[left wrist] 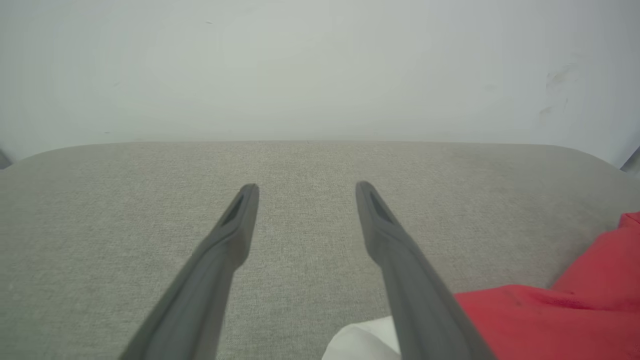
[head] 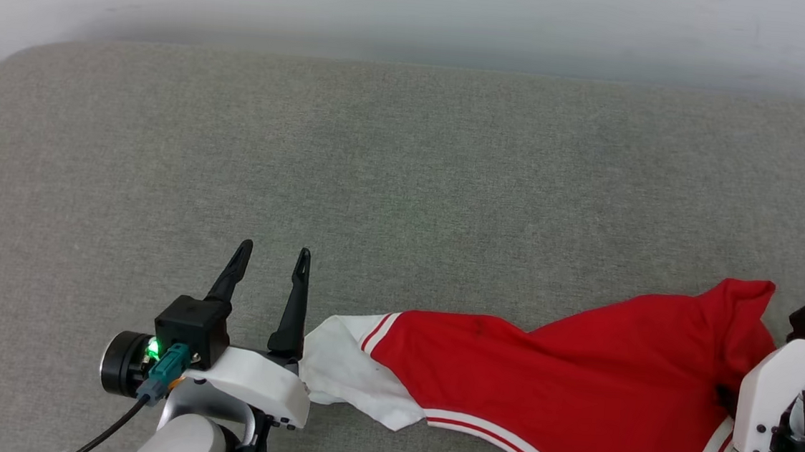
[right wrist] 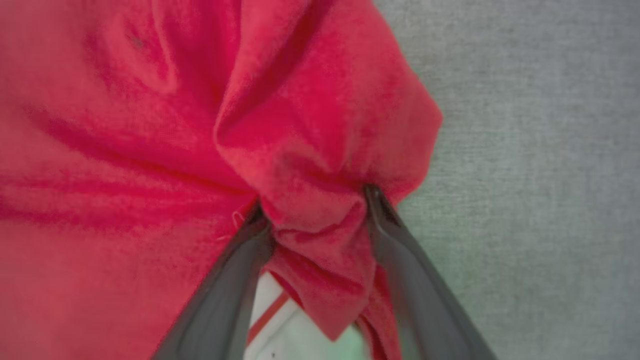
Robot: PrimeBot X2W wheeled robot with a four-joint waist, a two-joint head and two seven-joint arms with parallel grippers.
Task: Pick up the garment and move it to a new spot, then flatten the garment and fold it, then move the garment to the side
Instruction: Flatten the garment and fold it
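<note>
Holding the left gripper (head: 276,248) wide open and empty at the left, its two fingers spread above the bare grey counter (head: 407,169) and pointing toward the pale wall (head: 419,12), gripping nothing. Moving right, finding a crumpled white sleeve (head: 341,372) with red stripes lying just beside that gripper's inner finger, perhaps touching it, though not telling for sure from these angles. Tracing the sleeve into the red shirt (head: 562,382), sprawling along the near side of the counter toward the right, wrinkled, twisted and running out of the bottom of the head view. Pinching a thick bunch of red cloth at the far right with the right gripper (right wrist: 316,200), fingers pressing on the wad from both sides and kept apart only by the cloth between them, a bit of white striped fabric showing beneath. Judging the job as barely beginning: seeming to be taking hold for the first step, the pick-up and move to a new spot, with most of the shirt resting on the counter and not yet lifting clear. Leaving everything else ahead: carrying it to open counter, spreading it flat, folding it and shifting it aside. Seeing no lettering or number here, so not knowing which face is up.
</note>
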